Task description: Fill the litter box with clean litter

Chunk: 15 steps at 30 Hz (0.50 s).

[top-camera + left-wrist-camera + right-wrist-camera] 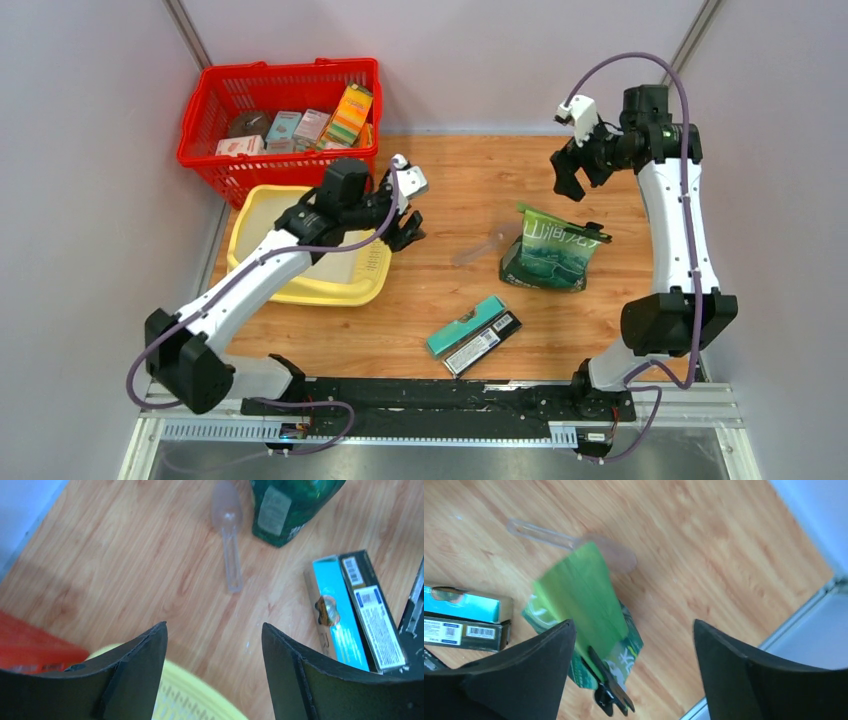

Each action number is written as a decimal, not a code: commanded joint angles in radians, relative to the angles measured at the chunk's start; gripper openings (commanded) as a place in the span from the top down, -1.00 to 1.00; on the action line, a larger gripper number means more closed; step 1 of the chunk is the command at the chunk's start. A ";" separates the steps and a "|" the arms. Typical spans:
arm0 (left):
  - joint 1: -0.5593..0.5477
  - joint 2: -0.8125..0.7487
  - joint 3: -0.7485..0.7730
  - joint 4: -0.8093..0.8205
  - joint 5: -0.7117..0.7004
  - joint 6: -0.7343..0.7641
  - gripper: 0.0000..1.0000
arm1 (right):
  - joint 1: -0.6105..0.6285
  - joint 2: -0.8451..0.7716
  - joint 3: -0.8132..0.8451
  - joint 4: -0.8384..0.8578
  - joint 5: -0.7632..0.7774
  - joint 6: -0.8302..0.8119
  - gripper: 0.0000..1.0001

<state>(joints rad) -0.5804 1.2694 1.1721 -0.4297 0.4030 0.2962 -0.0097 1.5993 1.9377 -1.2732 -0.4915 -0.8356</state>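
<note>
The pale-yellow litter box [345, 290] lies at the left of the table, partly under my left arm. Its slotted rim [200, 702] shows low in the left wrist view. My left gripper [405, 230] [214, 626] hovers open over the box's right corner, with nothing between its fingers. My right gripper [568, 182] [634, 622] hangs open and empty in the air, behind and above the green bag [553, 250] [584, 600]. A black clip [611, 690] pinches the bag's top. No clean litter shows; it is out of view.
A translucent scoop [480, 248] [227, 530] lies on the wood between box and bag. A teal box and a black box [475, 333] [350, 610] lie side by side near the front. A red basket [280, 120] of packages stands at the back left.
</note>
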 commanded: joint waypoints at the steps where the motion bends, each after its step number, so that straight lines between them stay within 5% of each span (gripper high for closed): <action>1: -0.012 0.160 0.168 0.206 0.197 -0.058 -0.54 | -0.137 -0.055 -0.094 0.184 0.010 0.312 -0.92; 5: -0.079 0.439 0.415 0.259 0.301 -0.170 -0.56 | -0.291 -0.062 -0.109 0.181 -0.106 0.446 -1.00; 9: -0.153 0.619 0.605 0.422 0.367 -0.235 -0.57 | -0.487 -0.085 -0.180 0.106 -0.183 0.379 -1.00; 15: -0.252 0.824 0.779 0.423 0.404 -0.256 -0.59 | -0.636 -0.097 -0.348 0.000 -0.168 0.345 -1.00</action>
<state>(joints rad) -0.7715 2.0323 1.8774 -0.0944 0.7322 0.0849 -0.5961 1.5394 1.7004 -1.1942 -0.6270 -0.4973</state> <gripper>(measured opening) 0.787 0.998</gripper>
